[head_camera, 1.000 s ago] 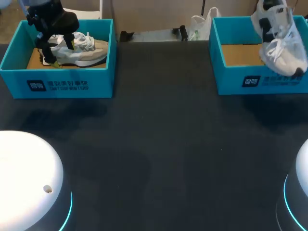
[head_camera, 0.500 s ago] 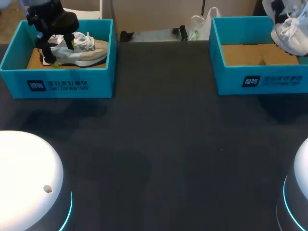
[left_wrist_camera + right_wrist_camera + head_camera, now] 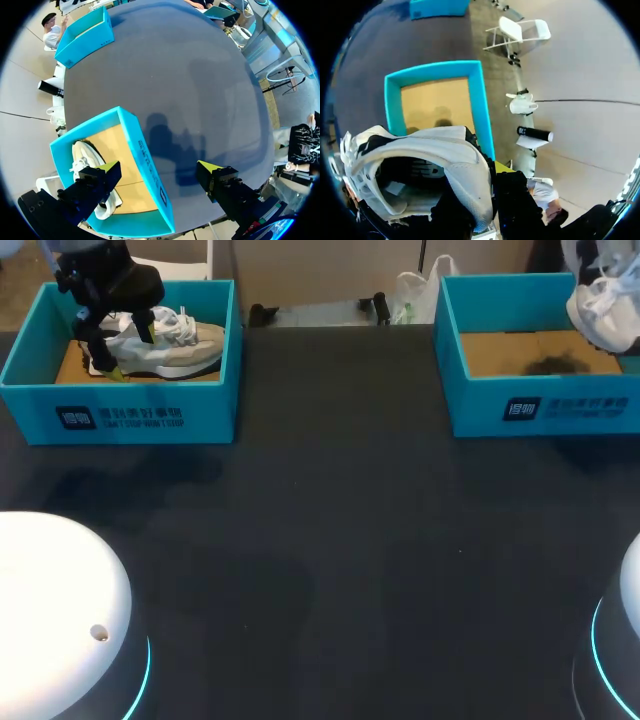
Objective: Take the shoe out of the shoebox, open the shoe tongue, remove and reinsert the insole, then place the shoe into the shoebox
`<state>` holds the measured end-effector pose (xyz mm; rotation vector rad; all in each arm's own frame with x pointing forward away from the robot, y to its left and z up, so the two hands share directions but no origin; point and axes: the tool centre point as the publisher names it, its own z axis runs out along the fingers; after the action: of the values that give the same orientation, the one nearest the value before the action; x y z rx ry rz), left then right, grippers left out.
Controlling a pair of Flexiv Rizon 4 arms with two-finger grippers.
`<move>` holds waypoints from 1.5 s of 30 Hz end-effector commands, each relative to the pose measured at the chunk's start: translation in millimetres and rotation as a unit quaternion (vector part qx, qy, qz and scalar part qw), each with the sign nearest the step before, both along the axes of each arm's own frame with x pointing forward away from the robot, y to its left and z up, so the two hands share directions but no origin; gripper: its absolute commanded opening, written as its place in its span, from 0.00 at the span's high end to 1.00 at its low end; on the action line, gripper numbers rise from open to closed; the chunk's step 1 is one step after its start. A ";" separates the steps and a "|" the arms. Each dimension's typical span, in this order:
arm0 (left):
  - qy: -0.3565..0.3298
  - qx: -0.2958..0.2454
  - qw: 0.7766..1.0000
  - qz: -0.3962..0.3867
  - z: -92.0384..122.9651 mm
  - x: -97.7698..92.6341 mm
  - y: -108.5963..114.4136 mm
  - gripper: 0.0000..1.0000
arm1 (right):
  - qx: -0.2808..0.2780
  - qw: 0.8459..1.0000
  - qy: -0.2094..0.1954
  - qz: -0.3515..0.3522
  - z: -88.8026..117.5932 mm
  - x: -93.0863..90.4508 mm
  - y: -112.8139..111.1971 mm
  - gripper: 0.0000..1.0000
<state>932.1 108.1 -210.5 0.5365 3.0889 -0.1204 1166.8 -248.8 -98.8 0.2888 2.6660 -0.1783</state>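
Observation:
My right gripper (image 3: 491, 176) is shut on the heel collar of a white shoe (image 3: 420, 150) with dark patches, holding it in the air above the open right shoebox (image 3: 479, 105), whose cardboard floor is bare. In the head view that shoe (image 3: 603, 302) hangs at the far right over the back corner of the right shoebox (image 3: 540, 405). My left gripper (image 3: 125, 340) hovers open over the left shoebox (image 3: 120, 415), where a beige and white shoe (image 3: 165, 345) lies. From the left wrist, the open gripper (image 3: 160, 172) straddles the box wall (image 3: 145, 160) above the shoe (image 3: 87, 160).
Both teal shoeboxes stand at the table's far edge, left and right. The dark tabletop (image 3: 330, 540) stretches between and in front of them. Two white rounded robot bases (image 3: 60, 610) sit at the near corners.
The right gripper has carried the white shoe to the right, out of the right shoebox, leaving its floor bare. The left arm has not moved.

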 end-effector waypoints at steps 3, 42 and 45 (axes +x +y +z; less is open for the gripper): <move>0.000 0.001 1.000 0.000 -0.1 -0.4 0.5 0.00 | 0.002 0.980 -0.010 -0.199 0.0 12.7 -25.0 1.00; 0.000 0.001 1.000 0.000 -0.1 -0.4 0.5 0.00 | 0.021 0.812 -0.104 -0.574 -21.2 -53.5 -78.5 1.00; 0.000 0.001 1.000 0.000 -0.1 -0.4 0.5 0.00 | 0.021 0.812 -0.104 -0.574 -21.2 -53.5 -78.5 1.00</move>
<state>932.1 108.2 -210.5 0.5367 3.0887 -0.1204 1114.1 -326.6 -122.7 1.7768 1.9178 -0.4135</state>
